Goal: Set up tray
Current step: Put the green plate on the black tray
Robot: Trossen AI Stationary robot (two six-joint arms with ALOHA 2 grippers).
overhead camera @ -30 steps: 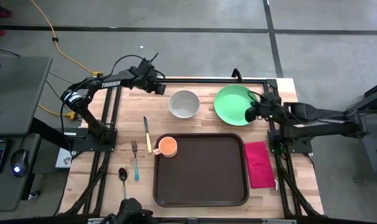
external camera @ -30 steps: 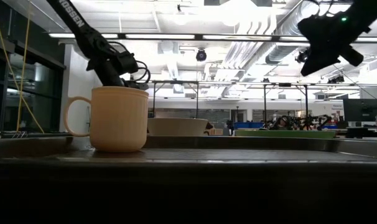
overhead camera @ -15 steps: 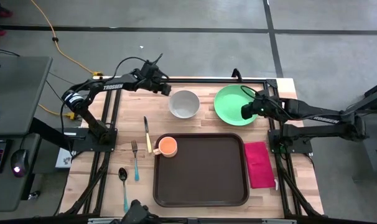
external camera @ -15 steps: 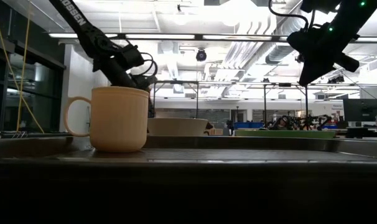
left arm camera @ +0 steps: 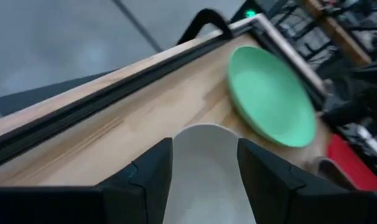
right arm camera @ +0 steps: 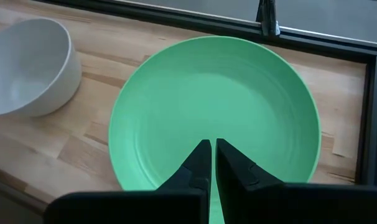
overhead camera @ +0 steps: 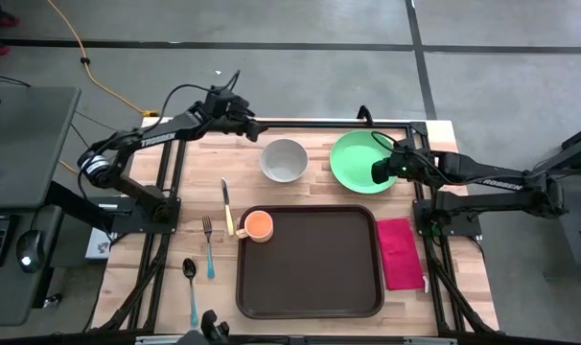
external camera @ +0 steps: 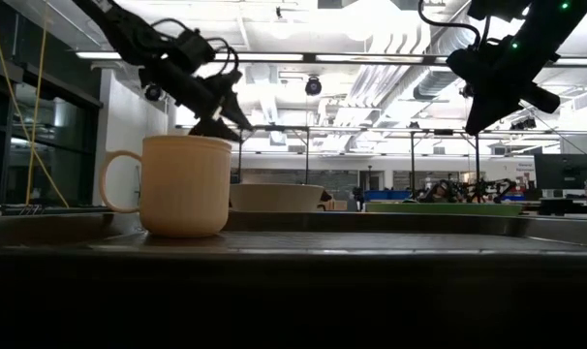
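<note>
Tray point(overhead camera: 310, 261): you had it flat on the near middle of the worktop point(overhead camera: 195, 201), well apart from both tools, neither touching it.

Left tool point(overhead camera: 255, 127): you held it at the far edge of the worktop, just left of the white bowl point(overhead camera: 284, 160), fingers point(left arm camera: 145, 180) spread apart and empty, the bowl showing between them in the left wrist view.

Right tool point(overhead camera: 378, 173): you held it over the near right part of the green plate point(overhead camera: 360, 161), fingers point(right arm camera: 198, 165) pressed together, gripping nothing.

Orange mug point(overhead camera: 257, 226): upright in the tray's far left corner, handle pointing left.

White bowl: on the worktop beyond the tray, left of the green plate, the two apart.

Magenta napkin point(overhead camera: 399, 252): flat on the worktop just right of the tray.

Knife point(overhead camera: 226, 206): just left of the tray's far left corner.

Fork point(overhead camera: 208, 245): left of the knife.

Spoon point(overhead camera: 190, 286): nearer, left of the fork.

Between the tools and the tray stood the bowl and the plate.
</note>
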